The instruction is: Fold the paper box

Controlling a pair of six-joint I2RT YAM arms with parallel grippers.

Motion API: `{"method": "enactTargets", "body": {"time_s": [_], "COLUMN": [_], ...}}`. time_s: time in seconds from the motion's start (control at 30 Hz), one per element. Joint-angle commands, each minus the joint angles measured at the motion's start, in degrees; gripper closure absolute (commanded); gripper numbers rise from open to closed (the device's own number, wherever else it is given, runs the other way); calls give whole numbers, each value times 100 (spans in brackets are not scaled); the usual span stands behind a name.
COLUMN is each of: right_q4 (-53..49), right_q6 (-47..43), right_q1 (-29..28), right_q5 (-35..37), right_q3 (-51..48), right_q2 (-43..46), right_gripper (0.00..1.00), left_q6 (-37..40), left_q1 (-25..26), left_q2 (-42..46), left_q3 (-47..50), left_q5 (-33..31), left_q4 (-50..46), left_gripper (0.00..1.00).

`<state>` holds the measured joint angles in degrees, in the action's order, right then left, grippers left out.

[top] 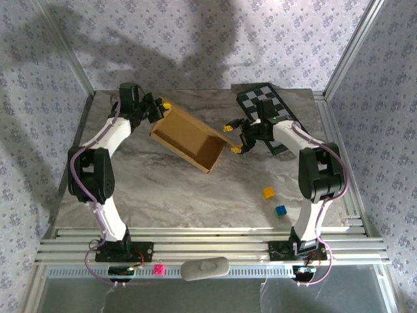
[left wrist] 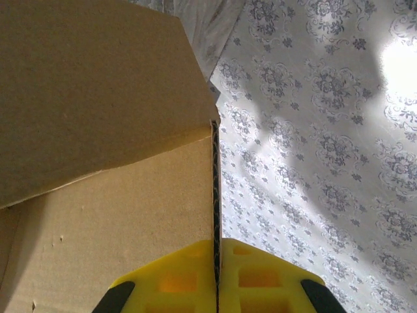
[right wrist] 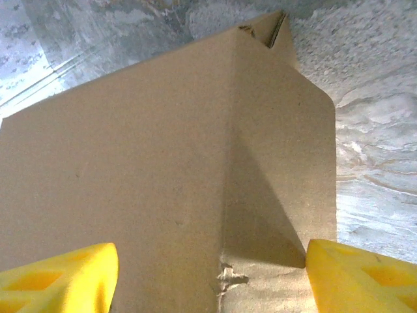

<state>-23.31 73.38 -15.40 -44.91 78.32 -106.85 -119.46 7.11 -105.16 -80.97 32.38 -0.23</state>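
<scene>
my left gripper [left wrist: 216,261] is clamped tight on the paper box [top: 187,138]. in the left wrist view the two yellow fingers [left wrist: 176,283] are pressed together, with one thin edge of cardboard wall running straight up between them. from the top camera that grip sits at the far left corner of the box, toward the back of the table [top: 163,189].

my right gripper [top: 232,138] is spread wide. in the right wrist view its yellow tips sit down in the bottom left and bottom right corners with brown cardboard in between: a creased panel with a little tear at the foot of the fold. honestly can't tell if either tip is actually touching the cardboard. from above it's just at the box's right end, next to the open side.

the box itself is plain brown and partly folded into a shallow open tray with its walls up. it sits at an angle around the middle-back of the marble-look table, between my two arms. can't tell whether the end i'm pinching is lifted off the surface.

other stuff: a black-and-white checkered board [top: 260,104] at the back right under my right arm. a yellow block [top: 268,193] and blue block [top: 281,210] sit near each other, well apart from the box. a pink block [top: 158,269] and a grey oval thing [top: 205,268] are on the near rail.
</scene>
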Motion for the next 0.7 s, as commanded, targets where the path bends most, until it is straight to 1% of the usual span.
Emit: {"method": "enactTargets", "body": {"time_s": [0.0,0.17,0.33,0.67], "right_q4": [280,616,699,487], "right_q6": [299,700,943,1069], "right_q1": [-89,-162,-192,-110], "right_q5": [-203,-196,-207,-155], "right_q3": [20,78,252,349], "right_q2": [-116,-168,-194,29], "right_gripper": [23,23,25,44], "left_q6": [132,117,122,185], "left_q1": [26,60,97,123], "left_q2": [-30,-57,-74,-169], "left_q3": [-231,-235,-244,-489], "left_q5": [102,122,141,247], "left_q4": [-60,-39,-30,6], "left_gripper": [100,100,100,100]}}
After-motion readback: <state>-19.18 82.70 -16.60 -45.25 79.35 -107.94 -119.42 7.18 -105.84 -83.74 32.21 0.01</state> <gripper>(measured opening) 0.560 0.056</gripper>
